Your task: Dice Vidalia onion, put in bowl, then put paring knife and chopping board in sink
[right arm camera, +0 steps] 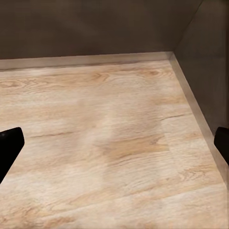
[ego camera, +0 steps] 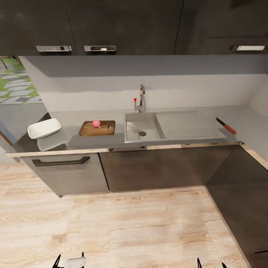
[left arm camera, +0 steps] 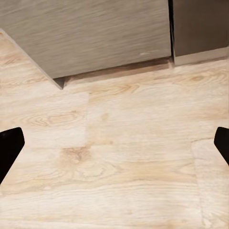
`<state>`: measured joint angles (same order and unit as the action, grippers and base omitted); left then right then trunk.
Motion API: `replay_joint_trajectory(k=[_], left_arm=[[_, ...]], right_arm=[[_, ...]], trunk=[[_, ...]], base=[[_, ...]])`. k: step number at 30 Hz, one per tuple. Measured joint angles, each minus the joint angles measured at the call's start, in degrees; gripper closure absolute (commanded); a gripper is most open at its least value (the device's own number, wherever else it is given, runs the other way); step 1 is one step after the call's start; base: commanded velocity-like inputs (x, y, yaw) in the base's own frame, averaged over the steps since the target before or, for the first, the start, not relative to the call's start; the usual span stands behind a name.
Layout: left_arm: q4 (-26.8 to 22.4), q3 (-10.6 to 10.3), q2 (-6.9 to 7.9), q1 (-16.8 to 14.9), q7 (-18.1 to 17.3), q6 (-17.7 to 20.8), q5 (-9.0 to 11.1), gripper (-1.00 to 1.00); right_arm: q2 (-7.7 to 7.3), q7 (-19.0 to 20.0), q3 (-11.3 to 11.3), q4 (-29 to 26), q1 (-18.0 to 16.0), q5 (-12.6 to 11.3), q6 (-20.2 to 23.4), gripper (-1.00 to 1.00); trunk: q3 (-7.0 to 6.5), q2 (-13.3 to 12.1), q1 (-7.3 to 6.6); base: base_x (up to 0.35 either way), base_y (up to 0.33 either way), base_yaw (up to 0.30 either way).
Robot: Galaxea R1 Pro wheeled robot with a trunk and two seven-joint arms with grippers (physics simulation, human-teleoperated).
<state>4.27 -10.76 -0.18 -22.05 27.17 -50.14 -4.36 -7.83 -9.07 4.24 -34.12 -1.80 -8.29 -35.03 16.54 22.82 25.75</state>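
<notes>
Head view: the Vidalia onion point(ego camera: 96, 123) sits on the chopping board point(ego camera: 97, 128), ready for dicing, far ahead of both claws, left claw point(left arm camera: 114, 148) and right claw point(right arm camera: 114, 145), spread empty over floor point(ego camera: 123, 223); the paring knife point(ego camera: 226, 125) lies on the countertop point(ego camera: 70, 130) beyond the sink point(ego camera: 143, 128).

I can read no text, label, brand or number anywhere in front of me. The only mark I see is a small red dot point(ego camera: 134, 99) beside the chrome tap point(ego camera: 141, 97), and it carries no writing.

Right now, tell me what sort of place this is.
A kitchen, by the look of it: a steel sink with a tap set in a long countertop, dark cabinets above and below, and a chopping board beside the sink.
</notes>
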Motion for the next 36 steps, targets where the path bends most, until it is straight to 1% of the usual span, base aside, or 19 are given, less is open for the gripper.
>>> replay_joint_trajectory(k=[8, 36], left_arm=[[0.01, 0.01, 0.25, 0.0, 0.01, -0.06, -0.01, -1.0], [0.0, 0.02, 0.28, 0.01, 0.01, -0.06, 0.0, -1.0]], right_arm=[[0.07, 0.0, -0.03, 0.0, 0.0, -0.01, -0.08, -1.0], [0.09, 0.0, -0.03, 0.01, 0.0, 0.08, -0.09, -1.0]], trunk=[[-0.66, 0.0, 0.0], [-3.17, 0.0, 0.0]], base=[[0.0, 0.0, -0.087], [0.0, 0.0, -0.001]])
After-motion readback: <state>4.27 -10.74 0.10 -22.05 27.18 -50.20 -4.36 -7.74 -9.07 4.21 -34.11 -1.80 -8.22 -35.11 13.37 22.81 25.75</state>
